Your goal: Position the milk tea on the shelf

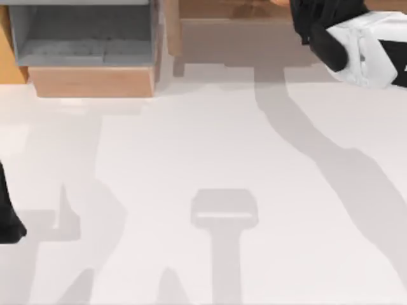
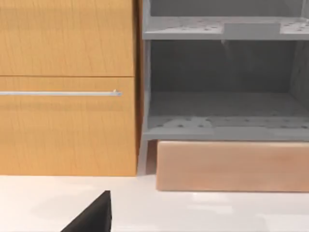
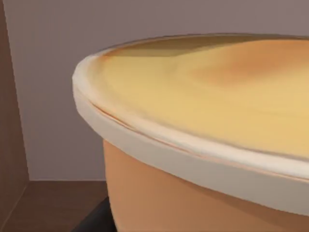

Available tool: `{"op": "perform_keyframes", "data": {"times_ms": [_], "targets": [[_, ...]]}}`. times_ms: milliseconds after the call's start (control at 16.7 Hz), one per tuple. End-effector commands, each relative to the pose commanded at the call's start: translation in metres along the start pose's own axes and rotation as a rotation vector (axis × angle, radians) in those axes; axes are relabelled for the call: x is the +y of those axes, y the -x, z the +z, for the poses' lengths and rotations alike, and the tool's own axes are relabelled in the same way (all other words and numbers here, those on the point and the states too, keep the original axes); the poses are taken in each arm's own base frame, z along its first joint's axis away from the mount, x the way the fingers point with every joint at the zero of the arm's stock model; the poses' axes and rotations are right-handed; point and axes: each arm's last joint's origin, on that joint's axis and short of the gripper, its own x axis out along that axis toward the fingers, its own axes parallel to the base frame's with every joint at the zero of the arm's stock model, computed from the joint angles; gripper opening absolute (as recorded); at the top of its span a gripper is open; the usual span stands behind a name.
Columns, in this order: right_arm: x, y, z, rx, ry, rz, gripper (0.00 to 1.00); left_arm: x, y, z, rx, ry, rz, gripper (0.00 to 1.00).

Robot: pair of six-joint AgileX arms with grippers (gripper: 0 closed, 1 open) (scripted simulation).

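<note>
Up at the far right of the desk (image 1: 210,140), my right arm reaches into the shelf (image 1: 241,38); the right wrist view has the milk tea (image 3: 203,145) right against the camera, upright with its cream lid uppermost, inside the shelf's brown walls. Whether the right gripper pinches the cup I cannot tell. No label is readable. My left gripper (image 1: 9,225) sits parked at the left edge, facing the grey-lined box (image 2: 222,111).

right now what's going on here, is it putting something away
Yes. The right arm reaches into the shelf at the table's far right. Its wrist view shows the milk tea up close inside the shelf, against the back panel. The left arm is parked at the table's left edge, facing the grey-lined box.
</note>
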Motion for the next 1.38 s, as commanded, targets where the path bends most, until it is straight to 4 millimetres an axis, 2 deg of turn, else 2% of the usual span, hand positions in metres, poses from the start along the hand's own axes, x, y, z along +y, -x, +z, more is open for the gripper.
{"op": "perform_keyframes", "data": {"times_ms": [420, 660, 1380], "targets": [[0.002, -0.030, -0.023, 0.001, 0.000, 0.001, 0.00, 0.000, 0.000, 0.000, 0.000, 0.000, 0.000, 1.00], [0.002, -0.031, -0.023, 0.000, 0.000, 0.001, 0.00, 0.000, 0.000, 0.000, 0.000, 0.000, 0.000, 1.00], [0.002, -0.031, -0.023, 0.000, 0.000, 0.001, 0.90, 0.000, 0.000, 0.000, 0.000, 0.000, 0.000, 1.00]]}}
